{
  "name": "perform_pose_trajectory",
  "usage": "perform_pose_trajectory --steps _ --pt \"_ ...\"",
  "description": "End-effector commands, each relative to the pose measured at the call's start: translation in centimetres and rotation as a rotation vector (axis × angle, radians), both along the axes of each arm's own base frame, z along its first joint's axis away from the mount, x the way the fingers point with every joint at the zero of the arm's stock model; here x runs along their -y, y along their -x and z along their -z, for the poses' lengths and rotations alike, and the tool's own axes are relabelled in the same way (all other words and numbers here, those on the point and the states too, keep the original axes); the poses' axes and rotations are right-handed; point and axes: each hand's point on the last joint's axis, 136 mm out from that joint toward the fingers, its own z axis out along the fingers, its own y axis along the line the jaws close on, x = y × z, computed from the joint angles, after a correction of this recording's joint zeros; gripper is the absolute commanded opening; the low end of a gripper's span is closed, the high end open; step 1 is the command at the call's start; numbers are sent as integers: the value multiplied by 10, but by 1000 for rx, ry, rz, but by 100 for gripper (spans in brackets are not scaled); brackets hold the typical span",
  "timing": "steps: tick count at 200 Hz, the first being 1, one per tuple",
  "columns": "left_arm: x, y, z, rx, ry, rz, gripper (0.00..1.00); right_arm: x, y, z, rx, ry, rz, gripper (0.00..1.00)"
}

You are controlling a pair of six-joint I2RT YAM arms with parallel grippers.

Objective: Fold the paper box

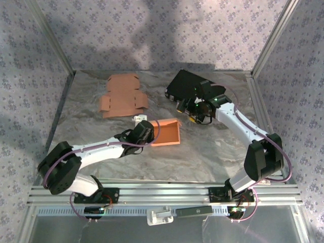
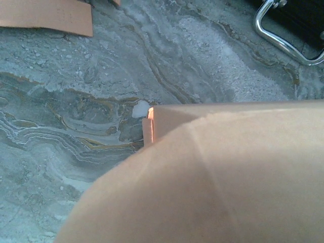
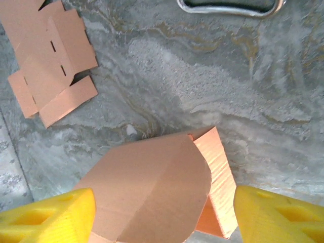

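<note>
A partly folded orange paper box (image 1: 166, 132) lies mid-table, with a rounded flap (image 3: 152, 187) raised over it and a corrugated side wall (image 3: 217, 177) on its right. My left gripper (image 1: 143, 132) is at the box's left edge. In the left wrist view the cardboard (image 2: 228, 167) covers the fingers, hiding their state. My right gripper (image 1: 195, 112) hovers above and to the right of the box. It is open, and its yellow fingers (image 3: 45, 217) stand wide either side of the flap without touching it.
A second flat, unfolded cardboard blank (image 1: 121, 96) lies at the back left. A black case with a metal handle (image 1: 185, 83) sits at the back right, just behind my right gripper. A small white scrap (image 1: 139, 117) lies beside the box. Patterned walls fence the table.
</note>
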Motion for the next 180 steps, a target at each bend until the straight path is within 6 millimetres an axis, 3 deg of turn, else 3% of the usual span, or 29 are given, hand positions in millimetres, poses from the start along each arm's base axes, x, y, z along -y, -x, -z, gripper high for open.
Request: perform_pose_trajectory --steps 1,34,108,180 --pt "10 -2 -22 27 28 23 4 -10 3 4 -58 -63 -4 73" --pt "12 -3 -22 25 32 24 4 -24 4 11 -88 -135 -13 71" --pt "16 -6 -20 21 8 34 4 -34 6 14 -95 -152 -34 55" --pt "24 -13 -11 0 5 22 4 -39 10 22 -109 -168 -35 48"
